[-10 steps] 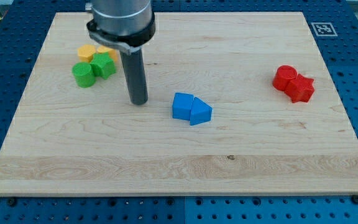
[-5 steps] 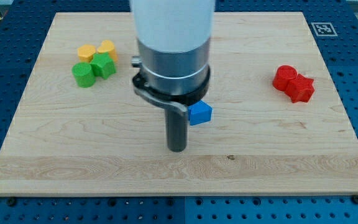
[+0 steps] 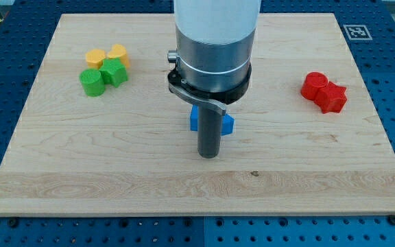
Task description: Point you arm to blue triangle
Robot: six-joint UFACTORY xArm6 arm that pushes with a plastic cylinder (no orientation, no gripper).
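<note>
The blue triangle [image 3: 226,124] lies near the board's middle, joined to a blue cube-like block [image 3: 193,119] on its left. My rod stands in front of both and hides most of them. My tip [image 3: 208,155] rests on the wood just below the pair, slightly toward the view's bottom, close to or touching them; contact cannot be told.
Two yellow blocks [image 3: 106,55] and two green blocks [image 3: 103,76] cluster at the upper left. Two red blocks [image 3: 324,92] sit at the right. The wooden board [image 3: 307,178] lies on a blue perforated table, with a marker tag [image 3: 355,31] at its top right corner.
My tip swept from left of the blue blocks down below them, then shifted slightly right and up. It now stands directly in front of the blue pair. The blocks have not visibly moved.
</note>
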